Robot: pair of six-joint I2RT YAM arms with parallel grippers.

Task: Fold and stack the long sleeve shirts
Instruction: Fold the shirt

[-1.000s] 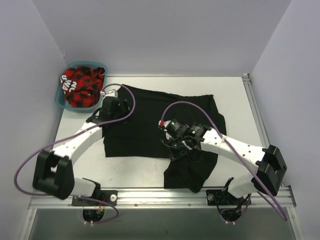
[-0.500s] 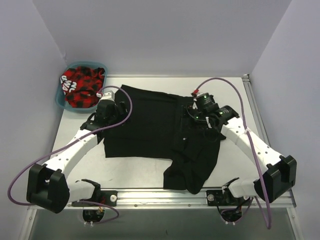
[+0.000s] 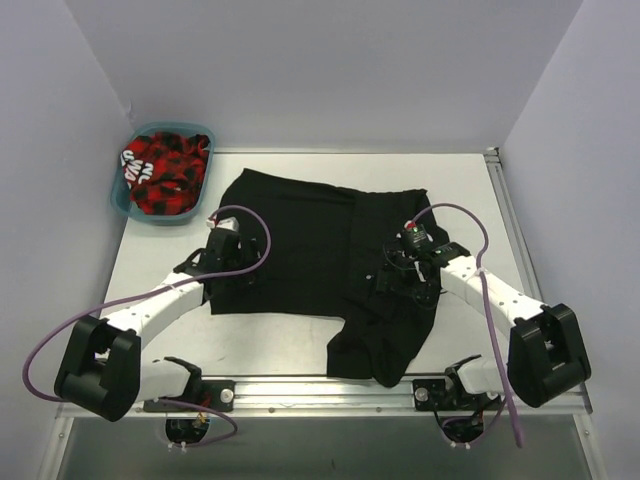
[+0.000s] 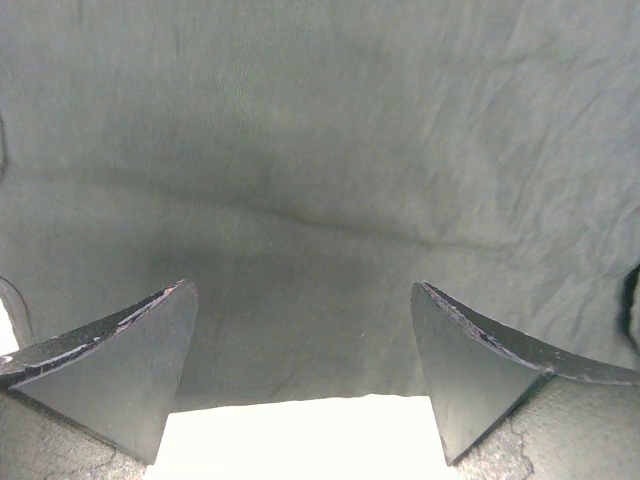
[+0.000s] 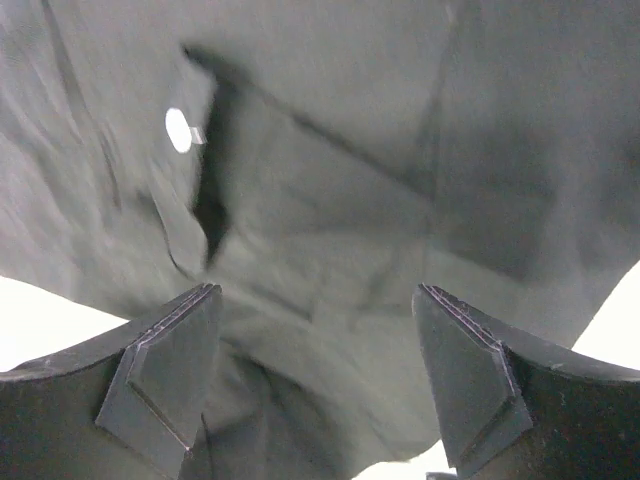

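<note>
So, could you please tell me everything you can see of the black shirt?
The black shirt is plain, soft, matte cloth, lying mostly flat on the white table. Its right side is folded over and creased, with one pale button showing; a rumpled part trails towards the near edge. The left gripper and right gripper hover open over it, gripping nothing.

One black shirt [image 3: 300,250] lies mid-frame. One teal basket [image 3: 118,200] at upper left holds one red-and-black garment [image 3: 165,172]. Two arms, left arm [image 3: 150,302] and right arm [image 3: 492,296], enter from the bottom edge.
</note>
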